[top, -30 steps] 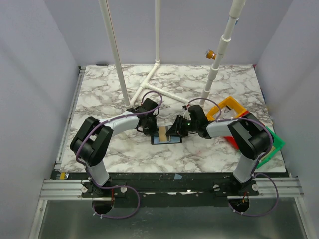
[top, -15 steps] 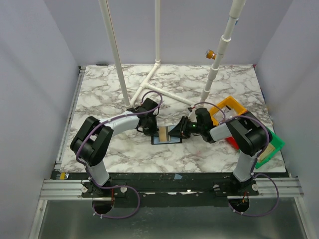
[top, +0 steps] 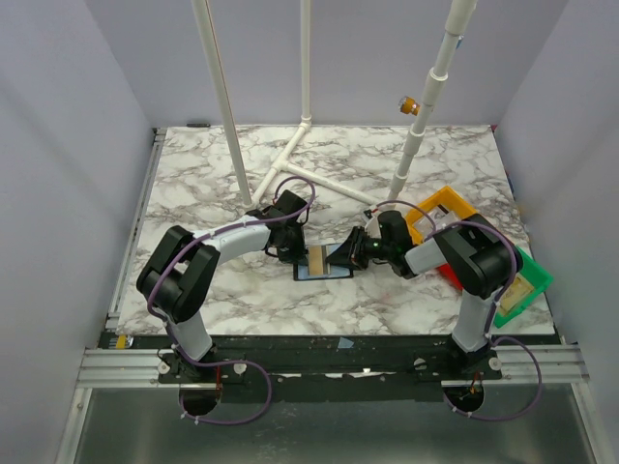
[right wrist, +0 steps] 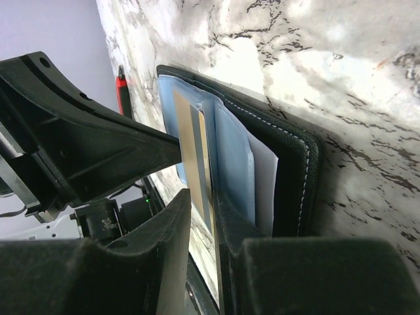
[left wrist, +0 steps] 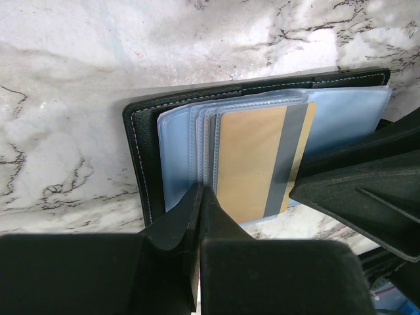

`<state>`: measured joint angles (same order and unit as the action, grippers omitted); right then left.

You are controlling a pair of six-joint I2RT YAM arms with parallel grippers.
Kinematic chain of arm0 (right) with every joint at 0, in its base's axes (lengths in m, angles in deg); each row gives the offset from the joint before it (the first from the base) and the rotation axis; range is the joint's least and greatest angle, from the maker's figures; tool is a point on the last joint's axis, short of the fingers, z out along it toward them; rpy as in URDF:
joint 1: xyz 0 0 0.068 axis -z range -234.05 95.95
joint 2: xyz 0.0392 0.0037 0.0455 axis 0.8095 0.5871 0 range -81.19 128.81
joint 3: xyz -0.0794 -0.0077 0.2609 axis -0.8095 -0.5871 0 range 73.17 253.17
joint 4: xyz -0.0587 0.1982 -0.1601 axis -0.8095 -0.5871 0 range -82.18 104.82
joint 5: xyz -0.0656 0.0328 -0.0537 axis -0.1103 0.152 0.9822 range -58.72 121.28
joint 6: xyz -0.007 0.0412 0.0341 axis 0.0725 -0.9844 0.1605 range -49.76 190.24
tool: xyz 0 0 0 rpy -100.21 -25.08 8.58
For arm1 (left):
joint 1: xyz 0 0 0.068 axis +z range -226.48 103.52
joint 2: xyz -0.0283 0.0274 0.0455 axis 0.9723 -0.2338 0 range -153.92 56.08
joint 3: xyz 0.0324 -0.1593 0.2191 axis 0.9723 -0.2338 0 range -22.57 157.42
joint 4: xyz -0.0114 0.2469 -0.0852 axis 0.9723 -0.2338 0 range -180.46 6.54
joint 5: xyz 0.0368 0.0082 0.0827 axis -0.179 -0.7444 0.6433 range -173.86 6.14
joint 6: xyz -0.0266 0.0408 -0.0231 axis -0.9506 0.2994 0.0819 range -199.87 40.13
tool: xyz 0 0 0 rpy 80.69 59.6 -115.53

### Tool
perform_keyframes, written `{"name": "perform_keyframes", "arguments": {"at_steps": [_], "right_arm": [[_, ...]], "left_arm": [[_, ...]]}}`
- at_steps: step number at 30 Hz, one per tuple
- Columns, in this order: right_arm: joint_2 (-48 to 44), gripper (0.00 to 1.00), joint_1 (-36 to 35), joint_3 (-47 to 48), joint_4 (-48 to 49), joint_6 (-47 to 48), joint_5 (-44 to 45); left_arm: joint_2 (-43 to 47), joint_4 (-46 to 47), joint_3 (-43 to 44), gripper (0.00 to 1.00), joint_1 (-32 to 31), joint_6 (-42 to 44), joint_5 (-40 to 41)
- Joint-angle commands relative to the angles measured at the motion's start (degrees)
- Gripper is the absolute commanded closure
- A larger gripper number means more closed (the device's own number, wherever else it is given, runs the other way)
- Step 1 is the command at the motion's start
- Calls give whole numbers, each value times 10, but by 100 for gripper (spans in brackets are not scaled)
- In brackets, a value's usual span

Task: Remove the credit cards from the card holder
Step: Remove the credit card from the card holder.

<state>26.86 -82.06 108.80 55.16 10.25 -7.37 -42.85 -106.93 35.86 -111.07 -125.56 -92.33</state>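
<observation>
The black card holder [top: 334, 272] lies open on the marble table between both grippers. Its bluish sleeves fan out, and a tan/gold credit card [top: 316, 258] with a grey stripe sticks out of one. In the left wrist view my left gripper [left wrist: 200, 190] is shut on the sleeve edges of the card holder [left wrist: 141, 144], beside the gold card [left wrist: 252, 157]. In the right wrist view my right gripper [right wrist: 203, 195] is narrowly open, its jaws on either side of the gold card's [right wrist: 190, 138] free edge. A pale card shows at the edge of the sleeves.
Yellow [top: 440, 206], red [top: 449, 276] and green [top: 530, 280] bins stand at the right edge behind the right arm. A white pipe frame [top: 290, 159] lies on the table behind the grippers. A small red object [right wrist: 120, 82] shows past the card holder.
The right gripper has turned slightly, staying at the card holder's right edge. The left gripper and the card holder have not moved.
</observation>
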Motion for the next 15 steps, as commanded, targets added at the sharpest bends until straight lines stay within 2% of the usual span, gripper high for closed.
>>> {"name": "perform_keyframes", "arguments": {"at_steps": [1,15], "right_arm": [[15,77,2,15,-2,6,2],[28,81,1,40,-27,14,6]], "left_arm": [[-26,-16,-10,100,-3,3,24],[-28,-17,-6,100,-4,5,20]]}}
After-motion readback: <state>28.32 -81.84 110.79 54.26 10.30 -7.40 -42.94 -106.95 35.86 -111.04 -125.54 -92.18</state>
